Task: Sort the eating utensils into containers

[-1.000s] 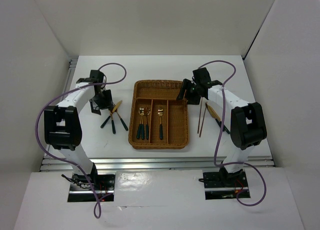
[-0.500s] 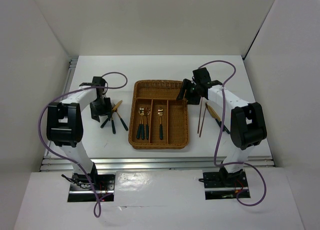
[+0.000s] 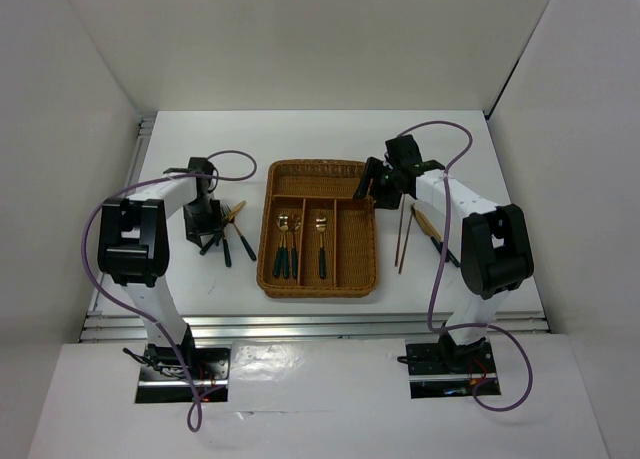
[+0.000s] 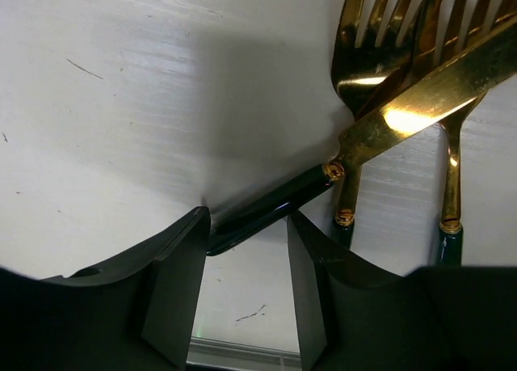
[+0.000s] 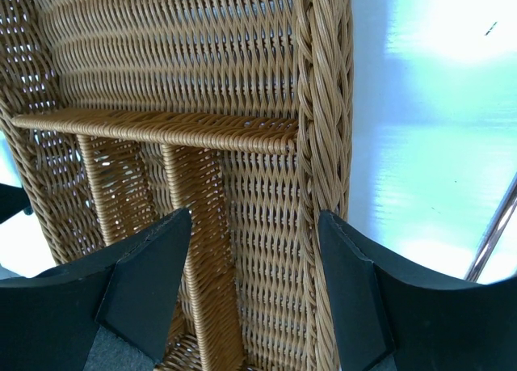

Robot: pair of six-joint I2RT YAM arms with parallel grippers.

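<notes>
White tabletop (image 4: 121, 104) sits under my left gripper (image 4: 245, 284), jaws half apart astride the dark handle tip of the knife (image 4: 275, 203), with two forks (image 4: 367, 64) crossed beneath its blade. From overhead, not from that wrist, the chopsticks (image 3: 403, 239) show lying right of the wicker tray (image 3: 318, 164), where my right gripper (image 5: 254, 274) hangs wide and empty above its rim.

Left pincer (image 4: 246, 225) points down, half-parted; right pincer (image 5: 253, 219) gapes wide.
</notes>
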